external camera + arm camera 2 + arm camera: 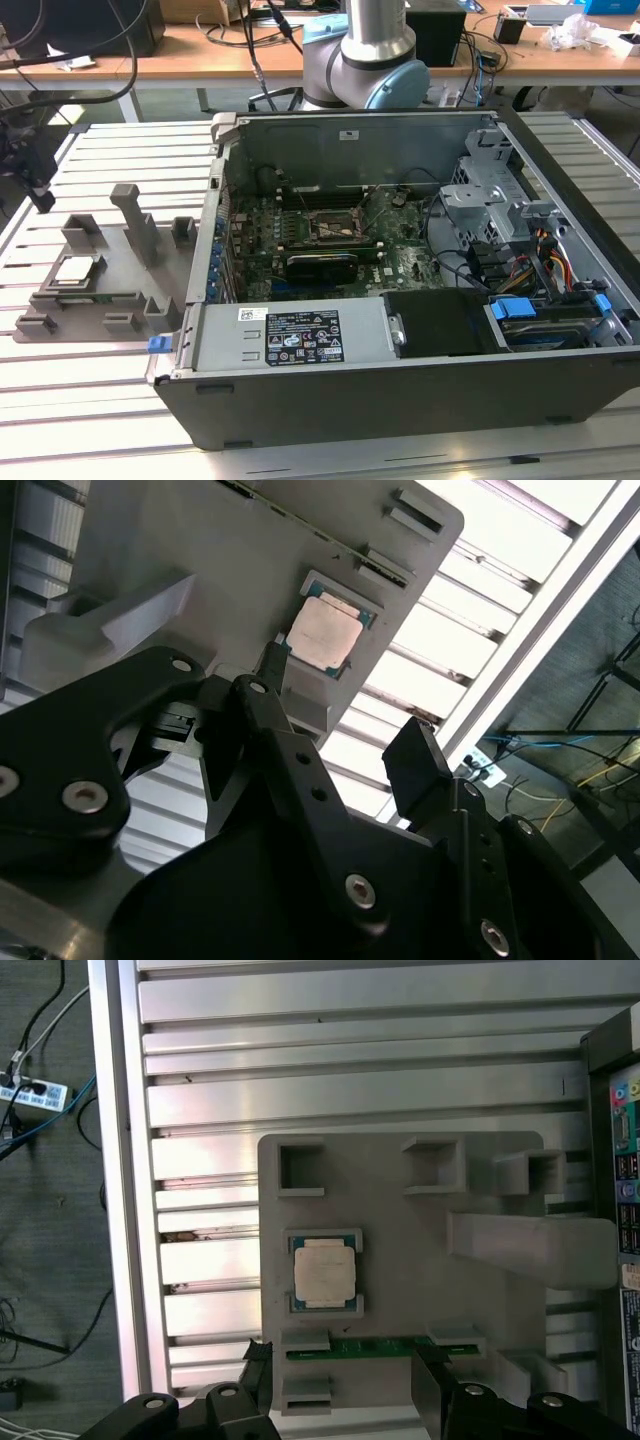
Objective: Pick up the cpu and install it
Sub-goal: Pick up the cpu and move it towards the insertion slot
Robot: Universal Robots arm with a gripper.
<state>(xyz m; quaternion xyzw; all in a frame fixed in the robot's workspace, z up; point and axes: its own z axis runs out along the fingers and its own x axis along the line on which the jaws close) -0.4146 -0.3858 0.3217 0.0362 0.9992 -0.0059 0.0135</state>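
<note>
The cpu (75, 270), a small square chip with a silver-grey top, lies flat in a recess of the grey holder tray (120, 290), at the exterior view's left on the slatted table. Both wrist views look down on the cpu (322, 1271) (323, 635). My gripper (345, 1372) (345, 720) hangs above the tray's edge, off to one side of the chip and clear of it. It is open, its black fingers (430, 1385) wide apart with nothing between them. In the exterior view the gripper (40, 195) is a dark shape at the far left, beyond the tray. The black socket (330, 228) sits mid-motherboard in the open case.
The open computer case (400, 400) takes up the middle and the exterior view's right, with drive cages and cables inside. The tray carries tall grey posts (135, 220) and a thin green board strip (350, 1346) in a slot near the chip. The table edge (125, 1210) drops to a floor with cables.
</note>
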